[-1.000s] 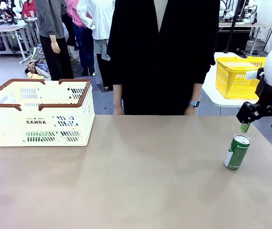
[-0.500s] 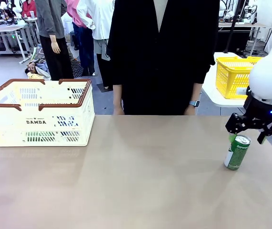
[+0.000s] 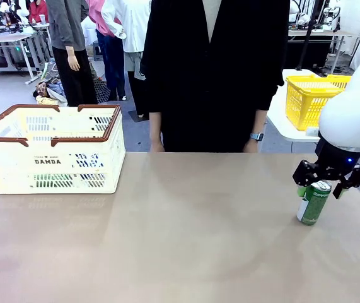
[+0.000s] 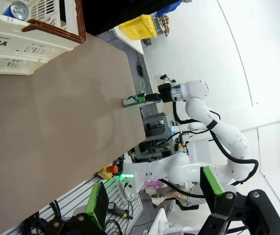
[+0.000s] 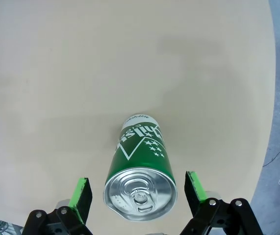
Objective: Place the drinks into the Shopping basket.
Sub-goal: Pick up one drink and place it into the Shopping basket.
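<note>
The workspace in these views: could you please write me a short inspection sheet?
Surface: tan table, bare in the middle.
Job's things: green can upright near right edge; Shopping basket far left, a blue-and-white can inside.
Clutter: nothing seen.
Grippers: right pincer open, astride the green can's top; left pincer open, holding nothing.
Cables: nothing seen on the table.
Surroundings: person at far side; yellow basket behind.

Grey floor point(image 3: 3, 95), white wall point(image 4: 228, 44)
</note>
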Action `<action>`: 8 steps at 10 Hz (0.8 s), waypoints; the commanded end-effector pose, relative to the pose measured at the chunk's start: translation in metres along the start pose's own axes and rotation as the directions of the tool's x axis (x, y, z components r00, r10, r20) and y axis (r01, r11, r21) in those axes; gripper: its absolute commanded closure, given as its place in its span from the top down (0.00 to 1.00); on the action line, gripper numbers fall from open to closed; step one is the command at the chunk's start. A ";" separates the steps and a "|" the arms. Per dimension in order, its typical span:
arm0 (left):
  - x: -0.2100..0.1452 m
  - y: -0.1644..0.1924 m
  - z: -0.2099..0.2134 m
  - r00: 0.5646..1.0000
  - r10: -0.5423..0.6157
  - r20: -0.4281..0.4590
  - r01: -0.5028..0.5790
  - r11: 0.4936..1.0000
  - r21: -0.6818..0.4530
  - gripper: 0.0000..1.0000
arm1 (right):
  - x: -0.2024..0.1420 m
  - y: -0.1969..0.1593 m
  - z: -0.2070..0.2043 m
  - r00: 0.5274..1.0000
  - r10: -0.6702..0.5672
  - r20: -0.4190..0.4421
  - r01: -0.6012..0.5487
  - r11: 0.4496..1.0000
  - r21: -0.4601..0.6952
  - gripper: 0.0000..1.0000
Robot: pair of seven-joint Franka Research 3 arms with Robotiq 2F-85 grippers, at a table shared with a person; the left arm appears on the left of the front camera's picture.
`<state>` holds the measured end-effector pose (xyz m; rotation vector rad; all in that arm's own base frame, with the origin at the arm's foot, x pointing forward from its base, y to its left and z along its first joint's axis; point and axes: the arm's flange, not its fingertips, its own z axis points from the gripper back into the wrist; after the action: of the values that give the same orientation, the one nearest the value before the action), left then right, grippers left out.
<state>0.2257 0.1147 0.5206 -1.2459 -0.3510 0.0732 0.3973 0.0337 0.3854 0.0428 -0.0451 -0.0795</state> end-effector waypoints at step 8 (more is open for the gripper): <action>0.000 -0.001 0.001 1.000 -0.014 0.003 0.014 1.000 -0.022 1.00 | 0.002 0.003 -0.009 0.997 0.061 0.043 -0.062 0.998 0.022 0.00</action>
<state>0.2257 0.1147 0.5206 -1.2459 -0.3510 0.0732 0.4005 0.0353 0.3826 0.0426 -0.0591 -0.0416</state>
